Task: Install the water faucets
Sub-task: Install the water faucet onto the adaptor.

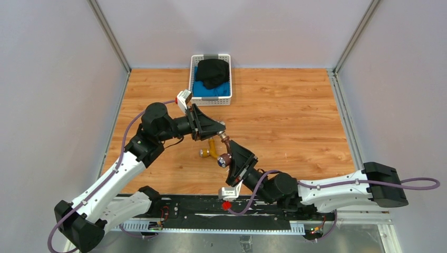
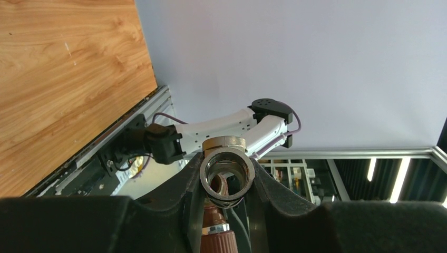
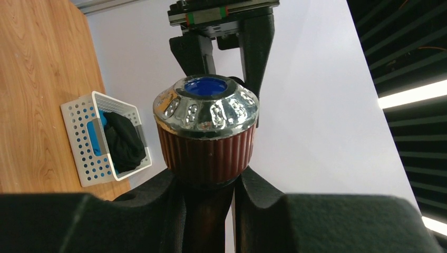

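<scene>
The dark reddish-brown faucet hangs above the table between both grippers. My right gripper is shut on its stem just under the ribbed, chrome-topped knob, which has a blue mark. My left gripper is shut on a grey metal ring fitting. The faucet's silvery-collared end meets that fitting from below. In the top view my left gripper sits at the faucet's far end. The brass-yellow faucet lies on the wooden table just left of the held one.
A white perforated basket with black and blue cloth stands at the table's back edge, also seen in the right wrist view. Metal frame rails border the table. A black rail runs along the near edge.
</scene>
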`<action>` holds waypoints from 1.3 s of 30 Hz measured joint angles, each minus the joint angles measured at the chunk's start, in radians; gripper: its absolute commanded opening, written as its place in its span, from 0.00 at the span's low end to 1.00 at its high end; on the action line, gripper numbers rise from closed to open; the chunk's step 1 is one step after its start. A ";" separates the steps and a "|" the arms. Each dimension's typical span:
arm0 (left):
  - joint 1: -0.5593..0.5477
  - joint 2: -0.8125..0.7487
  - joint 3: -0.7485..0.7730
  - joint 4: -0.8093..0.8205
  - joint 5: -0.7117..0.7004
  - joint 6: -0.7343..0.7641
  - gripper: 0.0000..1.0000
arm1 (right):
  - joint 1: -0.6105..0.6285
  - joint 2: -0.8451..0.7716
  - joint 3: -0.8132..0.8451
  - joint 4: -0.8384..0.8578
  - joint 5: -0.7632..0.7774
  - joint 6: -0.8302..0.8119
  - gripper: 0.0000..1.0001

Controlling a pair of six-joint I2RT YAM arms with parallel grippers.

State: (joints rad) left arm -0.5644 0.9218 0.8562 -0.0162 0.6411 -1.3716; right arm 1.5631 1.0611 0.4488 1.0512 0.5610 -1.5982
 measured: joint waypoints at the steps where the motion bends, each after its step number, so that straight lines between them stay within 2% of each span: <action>1: 0.000 -0.001 0.000 0.000 0.001 0.000 0.00 | 0.000 0.007 0.001 0.000 0.000 0.000 0.00; 39: 0.005 -0.027 -0.032 -0.007 -0.008 0.006 0.00 | 0.001 0.091 0.028 0.096 -0.010 -0.010 0.00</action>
State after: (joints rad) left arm -0.5594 0.8944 0.8238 -0.0235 0.6331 -1.3651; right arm 1.5639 1.1522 0.4767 1.1473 0.5507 -1.6085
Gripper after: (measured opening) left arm 0.340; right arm 0.294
